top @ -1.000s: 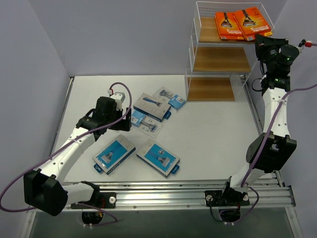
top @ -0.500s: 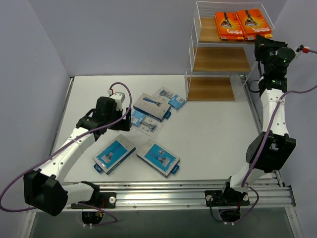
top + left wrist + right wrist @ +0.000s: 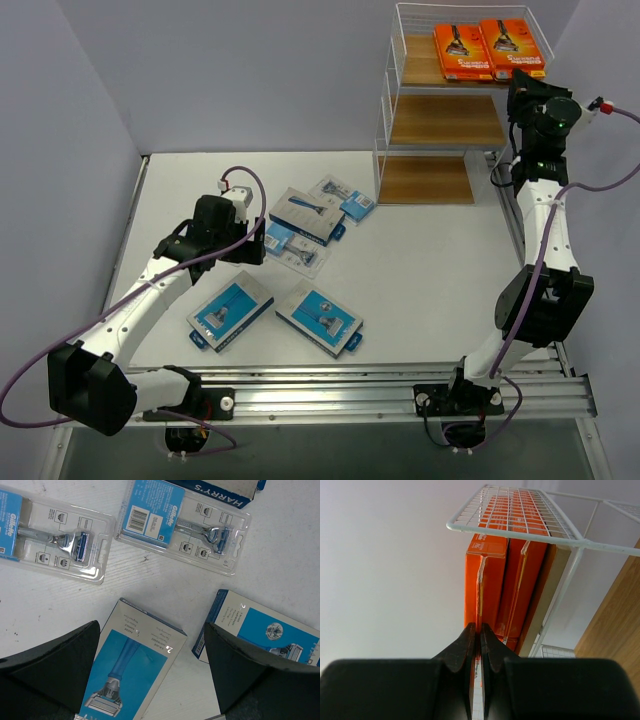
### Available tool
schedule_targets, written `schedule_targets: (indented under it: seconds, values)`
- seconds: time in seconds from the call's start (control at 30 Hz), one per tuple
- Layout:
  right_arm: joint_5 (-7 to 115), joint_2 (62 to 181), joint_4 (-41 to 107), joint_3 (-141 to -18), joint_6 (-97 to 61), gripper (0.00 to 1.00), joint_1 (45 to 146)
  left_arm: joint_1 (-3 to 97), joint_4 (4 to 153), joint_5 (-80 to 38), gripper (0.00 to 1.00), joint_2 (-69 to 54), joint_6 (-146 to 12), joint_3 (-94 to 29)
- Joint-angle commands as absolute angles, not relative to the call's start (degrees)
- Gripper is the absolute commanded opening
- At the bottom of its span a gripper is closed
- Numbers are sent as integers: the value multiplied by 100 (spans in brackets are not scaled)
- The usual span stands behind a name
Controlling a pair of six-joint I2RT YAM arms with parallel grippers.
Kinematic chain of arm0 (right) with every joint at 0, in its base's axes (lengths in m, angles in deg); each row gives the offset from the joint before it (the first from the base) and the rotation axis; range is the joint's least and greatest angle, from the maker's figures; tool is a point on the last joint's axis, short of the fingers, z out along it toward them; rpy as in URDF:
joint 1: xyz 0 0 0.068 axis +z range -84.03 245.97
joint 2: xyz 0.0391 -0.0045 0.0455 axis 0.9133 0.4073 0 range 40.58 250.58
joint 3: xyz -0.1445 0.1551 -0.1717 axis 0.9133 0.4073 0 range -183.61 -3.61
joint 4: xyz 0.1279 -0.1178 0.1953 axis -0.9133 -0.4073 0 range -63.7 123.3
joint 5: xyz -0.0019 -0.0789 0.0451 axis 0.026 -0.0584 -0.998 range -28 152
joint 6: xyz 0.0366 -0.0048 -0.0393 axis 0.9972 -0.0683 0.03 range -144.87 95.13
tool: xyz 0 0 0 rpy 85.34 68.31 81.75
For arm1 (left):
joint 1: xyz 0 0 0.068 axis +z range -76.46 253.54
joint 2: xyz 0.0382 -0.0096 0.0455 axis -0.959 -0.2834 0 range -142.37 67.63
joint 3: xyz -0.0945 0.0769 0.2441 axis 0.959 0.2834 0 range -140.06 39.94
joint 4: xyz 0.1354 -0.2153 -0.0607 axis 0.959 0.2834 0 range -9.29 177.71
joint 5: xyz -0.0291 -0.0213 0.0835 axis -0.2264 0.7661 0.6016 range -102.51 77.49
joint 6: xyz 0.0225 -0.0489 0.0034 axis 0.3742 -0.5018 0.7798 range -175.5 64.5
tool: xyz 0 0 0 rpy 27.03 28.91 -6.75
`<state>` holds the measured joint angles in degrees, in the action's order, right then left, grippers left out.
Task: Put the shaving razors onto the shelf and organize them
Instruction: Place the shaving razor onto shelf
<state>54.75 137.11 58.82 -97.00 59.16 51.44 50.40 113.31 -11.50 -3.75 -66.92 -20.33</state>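
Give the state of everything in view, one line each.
Left fingers: open, over the blue boxes, holding nothing.
Right fingers: shut, apparently on the right orange pack's thin edge.
Right orange pack: flat on the shelf's top tier.
Left orange pack: flat on the top tier, beside it.
Blue boxes: flat on the table.
Blister packs: flat on the table.

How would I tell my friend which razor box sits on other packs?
Find the white table left of the shelf. There, this box is the only one lying across clear packs; the other two boxes lie flat on the table.
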Motion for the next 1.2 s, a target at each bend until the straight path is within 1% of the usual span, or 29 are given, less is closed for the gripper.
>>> schedule_targets:
  seconds: [0.0, 0.33, 1.17]
  values:
    - [5883, 13497, 6292, -9686, 5916, 0, 5181, 5051, 11296, -1216, 94, -312, -6728, -2325]
    - [6051, 13515, 6388, -9607, 5933, 0, 5190, 5042, 11296, -1216, 94, -312, -6719, -2325]
    - [5752, 13980, 6336, -10073, 6003, 0, 5190, 5042, 11314, -1181, 94, -321, -6710, -2334]
